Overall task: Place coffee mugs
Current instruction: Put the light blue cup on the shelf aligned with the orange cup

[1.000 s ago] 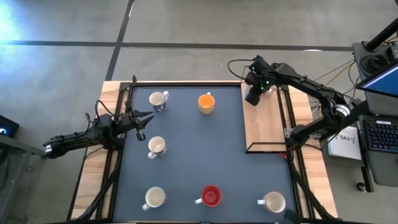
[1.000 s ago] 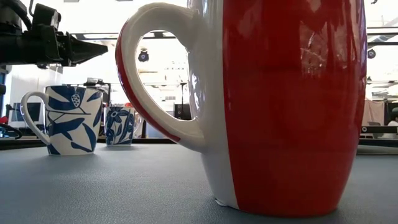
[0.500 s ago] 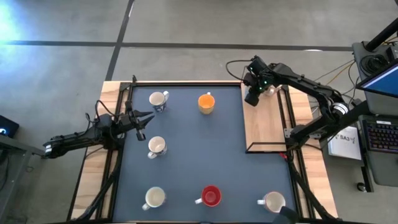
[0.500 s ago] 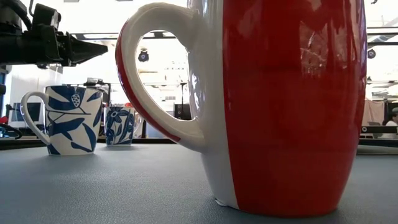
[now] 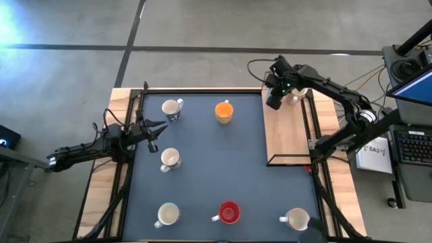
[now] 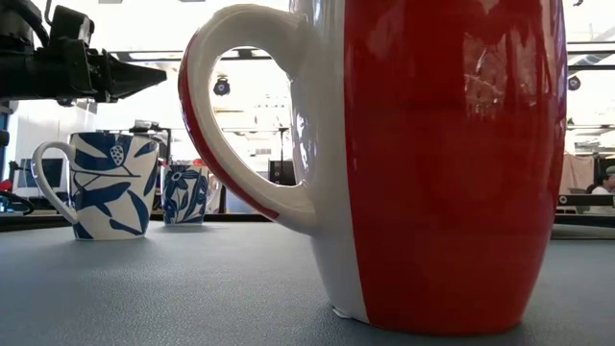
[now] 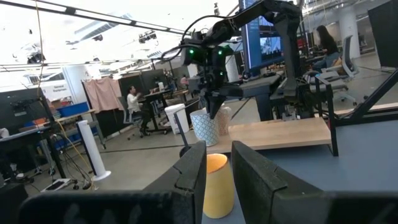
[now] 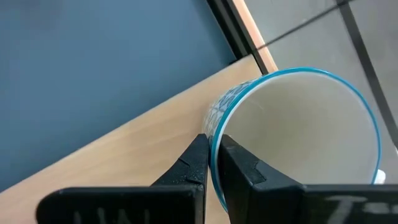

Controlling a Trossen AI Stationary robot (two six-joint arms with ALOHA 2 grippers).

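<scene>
My right gripper (image 5: 272, 103) is at the far right, over a wooden board (image 5: 287, 138), shut on a white mug with a blue rim and blue pattern (image 8: 298, 143). The same mug (image 7: 204, 126) shows under that gripper in the left wrist view. On the dark mat stand an orange mug (image 5: 224, 111), two blue-patterned mugs (image 5: 172, 108) (image 5: 169, 158), a cream mug (image 5: 167, 214), a red mug (image 5: 229, 212) and a white mug (image 5: 295, 219). My left gripper (image 5: 156, 129) waits open at the mat's left edge, holding nothing. My right gripper pinches the mug's rim (image 8: 216, 140), one finger (image 8: 239, 168) inside the mug and one (image 8: 196, 162) outside against the patterned wall. The fingers slant down from above. I cannot tell whether the mug's base is on the wooden board.
A black frame (image 5: 312, 128) runs along the board's right side and near end. The red mug (image 6: 432, 163) fills the low view, with two blue leaf-patterned mugs (image 6: 96, 187) behind it. Cables and a desk with a keyboard (image 5: 412, 145) lie off the table's right. People sit in the room beyond.
</scene>
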